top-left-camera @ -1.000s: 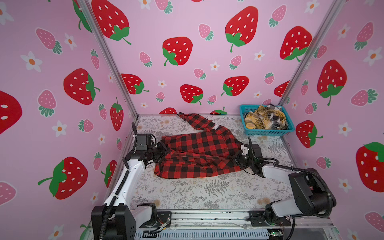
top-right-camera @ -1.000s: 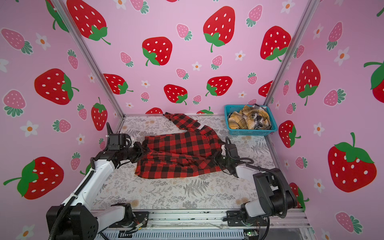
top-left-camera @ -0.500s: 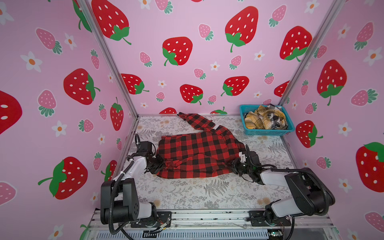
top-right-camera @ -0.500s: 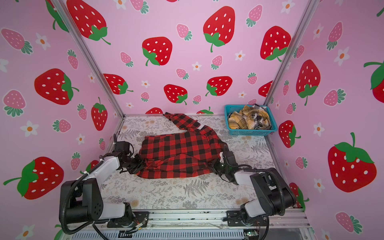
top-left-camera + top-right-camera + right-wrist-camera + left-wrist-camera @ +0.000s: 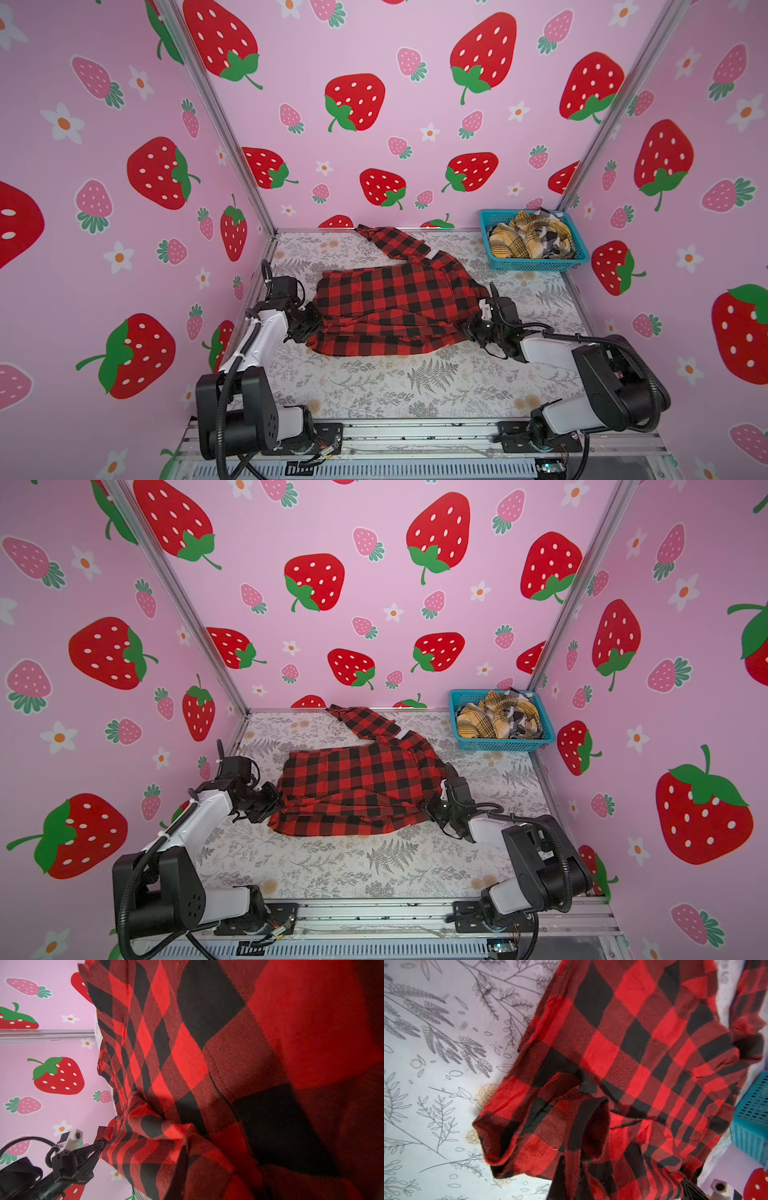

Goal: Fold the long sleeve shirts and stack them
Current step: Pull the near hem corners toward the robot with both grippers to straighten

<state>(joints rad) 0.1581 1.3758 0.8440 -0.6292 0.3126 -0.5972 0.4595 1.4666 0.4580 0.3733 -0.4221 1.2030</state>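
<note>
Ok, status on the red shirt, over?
Left gripper shut on red shirt; right gripper shut on its opposite edge. Shirt partly folded, one sleeve trailing back. Basket apart, back corner.

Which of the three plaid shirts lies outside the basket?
The red-and-black check shirt: it lies on the table, while the mustard-yellow plaid shirt and the black-white plaid shirt sit crumpled in the teal mesh basket.

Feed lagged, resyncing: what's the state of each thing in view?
red-and-black shirt: rumpled on table, one sleeve trailing back
left gripper: shut on shirt's left edge
right gripper: shut on shirt's right edge
mustard plaid shirt: crumpled in teal basket
black-white plaid shirt: crumpled in same basket
</note>
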